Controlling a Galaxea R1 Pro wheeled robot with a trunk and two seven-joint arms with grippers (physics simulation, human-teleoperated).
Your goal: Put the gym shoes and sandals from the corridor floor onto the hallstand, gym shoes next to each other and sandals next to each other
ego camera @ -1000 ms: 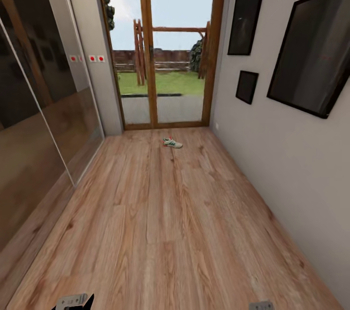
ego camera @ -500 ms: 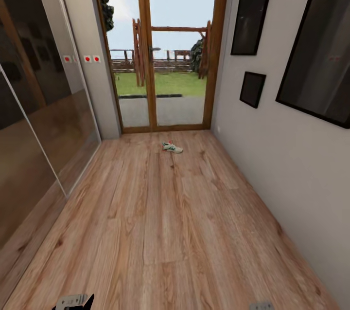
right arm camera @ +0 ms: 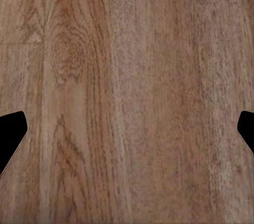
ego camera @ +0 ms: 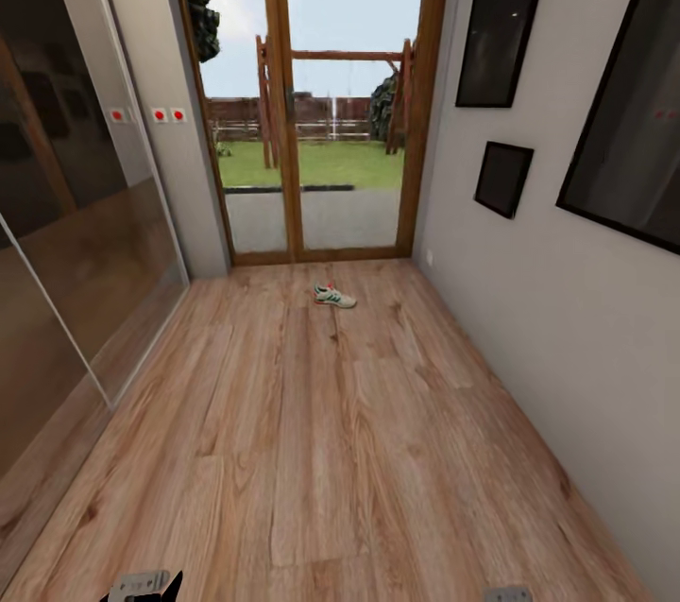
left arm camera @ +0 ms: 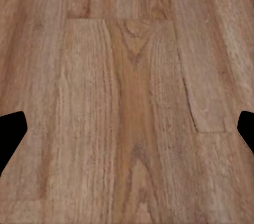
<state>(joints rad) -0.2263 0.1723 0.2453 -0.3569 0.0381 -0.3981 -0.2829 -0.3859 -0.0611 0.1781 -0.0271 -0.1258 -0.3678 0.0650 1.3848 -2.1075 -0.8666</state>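
One gym shoe (ego camera: pixel 334 296), white with green stripes and a red heel, lies on the corridor floor (ego camera: pixel 312 451) far ahead, just before the glass door. The sandals and the hallstand are out of view. Small parts of my two arms show at the lower edge of the head view, far from the shoe. In the left wrist view my left gripper (left arm camera: pixel 127 134) is open over bare planks, its dark fingertips (left arm camera: pixel 10 134) wide apart. The right gripper (right arm camera: pixel 127 134) is likewise open above the wood floor, with nothing between its fingers.
A wood-framed glass door (ego camera: pixel 316 111) closes the corridor's far end, with a garden beyond. Glossy dark wardrobe panels (ego camera: pixel 66 233) line the left side. The right wall (ego camera: pixel 529 318) carries several black-framed pictures (ego camera: pixel 501 179). A wide strip of floor leads to the shoe.
The whole head view has shifted: the camera has moved forward along the corridor, so door, walls and shoe look a little nearer. The shoe itself has not moved. Both grippers stay open.
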